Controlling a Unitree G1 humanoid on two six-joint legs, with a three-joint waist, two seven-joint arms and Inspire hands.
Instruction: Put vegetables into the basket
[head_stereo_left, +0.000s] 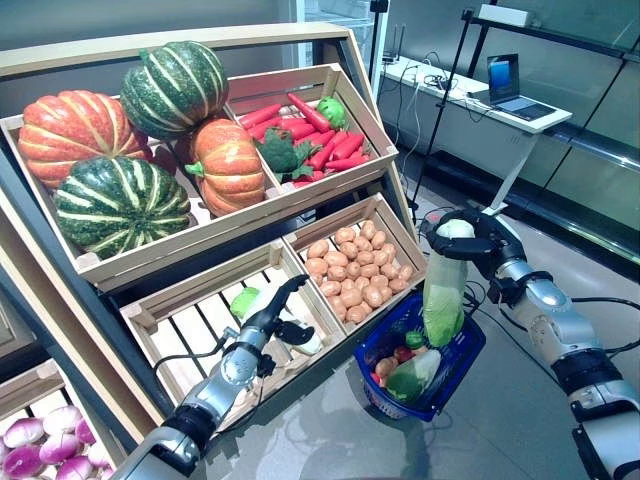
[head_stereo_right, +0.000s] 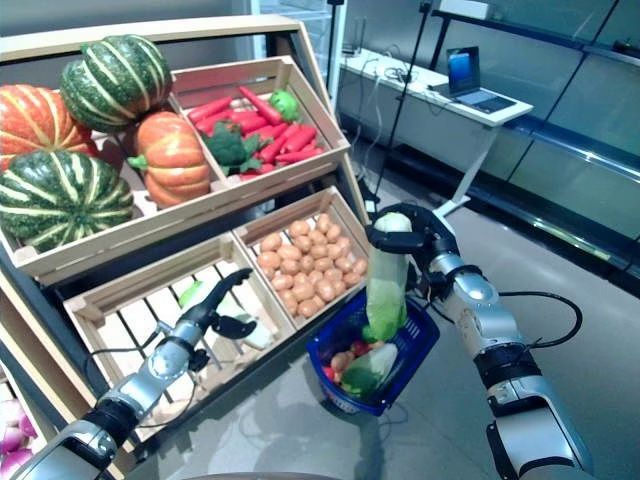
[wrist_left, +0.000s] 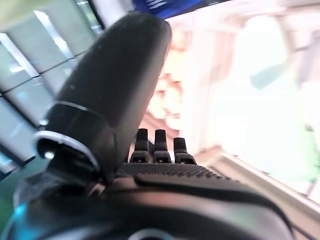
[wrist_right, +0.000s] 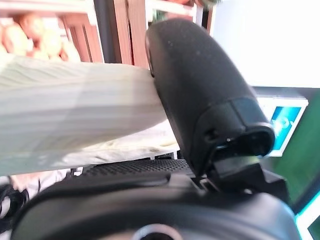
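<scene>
Your right hand (head_stereo_left: 462, 243), fingers clamped on the pale green cabbage (head_stereo_left: 443, 300), hangs over the blue plastic basket (head_stereo_left: 455, 372); lower, then release.

mock shop: produce crates (head_stereo_left: 330, 150), laptop desk (head_stereo_left: 500, 105)

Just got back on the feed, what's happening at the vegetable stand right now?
The right hand is curled round the white stem end of a long pale-green napa cabbage, which hangs leaf-down over the blue plastic basket on the floor; a few vegetables already lie in it. The left hand, fingers open, reaches into the lower-left slatted wooden crate by a green-and-white vegetable, not yet gripping it.
</scene>
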